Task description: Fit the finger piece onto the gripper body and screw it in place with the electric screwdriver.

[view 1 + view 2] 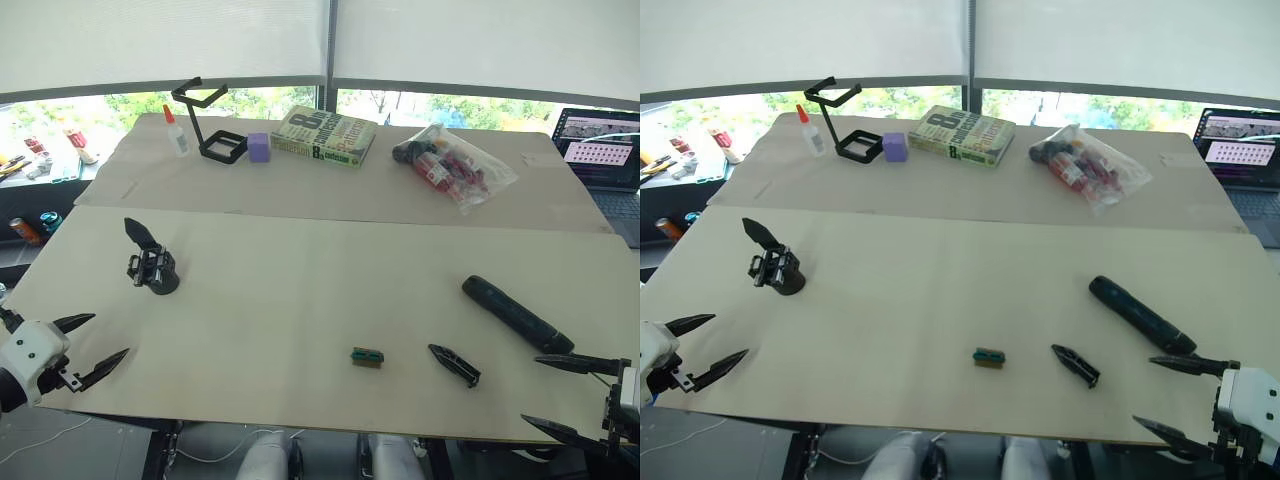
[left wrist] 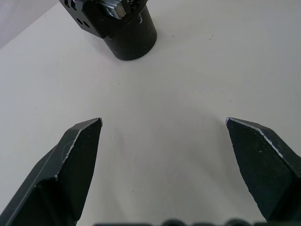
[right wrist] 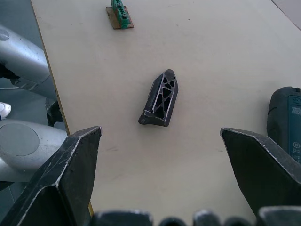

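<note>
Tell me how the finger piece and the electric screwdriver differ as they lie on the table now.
The finger piece is short, flat and tapers to a point; the electric screwdriver is a long, thick cylinder with a rounded end. The finger piece shows an open ribbed lattice in the right wrist view; the electric screwdriver's body looks solid. The finger piece lies nearer the table's front edge, the electric screwdriver farther back and more to the right. Both are black, lie flat and untouched.
</note>
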Robot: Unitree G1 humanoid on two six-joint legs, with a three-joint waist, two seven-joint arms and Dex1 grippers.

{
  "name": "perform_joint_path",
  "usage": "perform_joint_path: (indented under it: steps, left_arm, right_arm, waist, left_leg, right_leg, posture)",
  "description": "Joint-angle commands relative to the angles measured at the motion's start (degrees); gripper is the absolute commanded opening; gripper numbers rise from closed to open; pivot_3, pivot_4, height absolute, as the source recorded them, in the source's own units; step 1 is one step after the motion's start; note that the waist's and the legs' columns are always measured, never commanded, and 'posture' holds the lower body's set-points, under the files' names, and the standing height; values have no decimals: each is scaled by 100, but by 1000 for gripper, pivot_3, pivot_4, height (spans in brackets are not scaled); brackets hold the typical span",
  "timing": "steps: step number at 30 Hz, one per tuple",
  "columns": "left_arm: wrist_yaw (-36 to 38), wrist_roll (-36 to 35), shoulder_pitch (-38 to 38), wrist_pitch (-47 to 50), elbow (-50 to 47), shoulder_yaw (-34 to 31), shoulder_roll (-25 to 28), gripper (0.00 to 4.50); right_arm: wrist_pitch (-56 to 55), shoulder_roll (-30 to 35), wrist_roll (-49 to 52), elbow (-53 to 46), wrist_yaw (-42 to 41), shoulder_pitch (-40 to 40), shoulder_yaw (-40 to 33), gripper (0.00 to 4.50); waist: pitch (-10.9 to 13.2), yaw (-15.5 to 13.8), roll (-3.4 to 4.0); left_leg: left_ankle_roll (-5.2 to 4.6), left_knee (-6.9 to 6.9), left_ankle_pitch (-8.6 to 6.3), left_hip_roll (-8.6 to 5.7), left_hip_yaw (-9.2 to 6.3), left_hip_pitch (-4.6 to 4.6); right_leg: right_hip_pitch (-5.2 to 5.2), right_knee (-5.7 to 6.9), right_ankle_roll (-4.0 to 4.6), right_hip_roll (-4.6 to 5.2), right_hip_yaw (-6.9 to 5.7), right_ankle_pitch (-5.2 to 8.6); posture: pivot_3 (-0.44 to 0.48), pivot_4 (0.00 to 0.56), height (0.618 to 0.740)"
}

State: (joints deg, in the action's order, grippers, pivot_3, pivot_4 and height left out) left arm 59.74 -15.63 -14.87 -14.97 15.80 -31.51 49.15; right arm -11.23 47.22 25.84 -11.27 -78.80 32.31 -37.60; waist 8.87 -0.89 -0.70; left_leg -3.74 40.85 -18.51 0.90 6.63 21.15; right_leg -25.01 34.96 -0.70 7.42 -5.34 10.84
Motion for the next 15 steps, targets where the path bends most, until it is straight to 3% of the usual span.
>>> perform_joint_path:
  steps: [1, 5, 11, 15]
  left_arm:
    - [117, -449, 48, 368, -193, -160, 96, 4500]
    - [-74, -1459, -133, 1440, -805, -669, -254, 4500]
    - [-1388, -1719, -520, 1771, -1248, -1359, -1310, 4500]
    - [-1692, -1694, -833, 1867, -1500, -1379, -1733, 4500]
  right_arm:
    - [-92, -84, 320, -221, -26, -44, -76, 4473]
    - [283, -452, 976, -653, 383, -574, 301, 4473]
    - [375, -1033, 1561, -1397, 882, -1287, 909, 4473]
    - [472, -1176, 1667, -1689, 1058, -1488, 1146, 4473]
  waist:
    - [0, 0, 0]
    - [4, 30, -9]
    - [4, 57, -6]
    - [2, -12, -19]
  left_leg:
    - [-2, 0, -1, 0, 0, 0]
    - [0, 2, 0, 13, -7, 0]
    - [21, -3, 12, 13, -6, -5]
    - [20, -1, 13, 6, -5, -1]
  right_leg:
    - [0, 0, 0, 0, 0, 0]
    - [-1, 4, 1, 5, -1, -1]
    - [0, 5, 4, 7, 10, -5]
    - [1, 5, 6, -8, -8, -5]
  posture:
    - [0, 150, 740]
    - [0, 150, 740]
    - [0, 150, 740]
    - [0, 150, 740]
